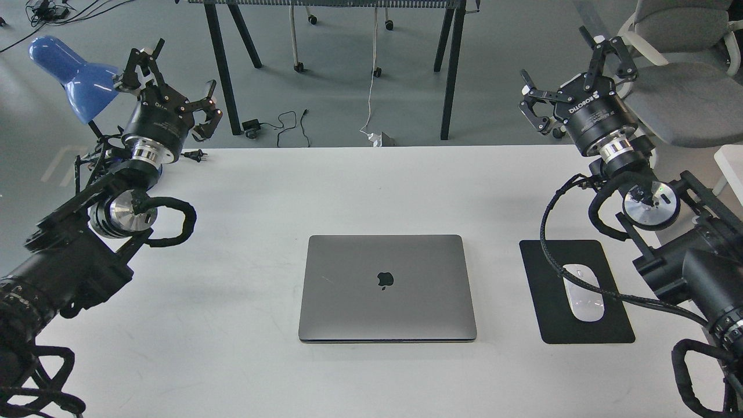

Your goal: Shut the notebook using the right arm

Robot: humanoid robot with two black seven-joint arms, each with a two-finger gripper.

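**Lid down, right arm clear**

The notebook (387, 288) lies shut at the centre of the tabletop (244, 191), slim grey metal with a dark apple logo. Judging by this, only confirming flush closure remains; avoid pressing. The right hand (572, 69) hovers well apart, fingers spread, holding nothing.

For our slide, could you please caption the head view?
Closed notebook flat on white table; right pincer and left pincer open, raised clear.

left tool (168, 81): raised, fingers spread | right tool (572, 72): raised, fingers spread, holding nothing
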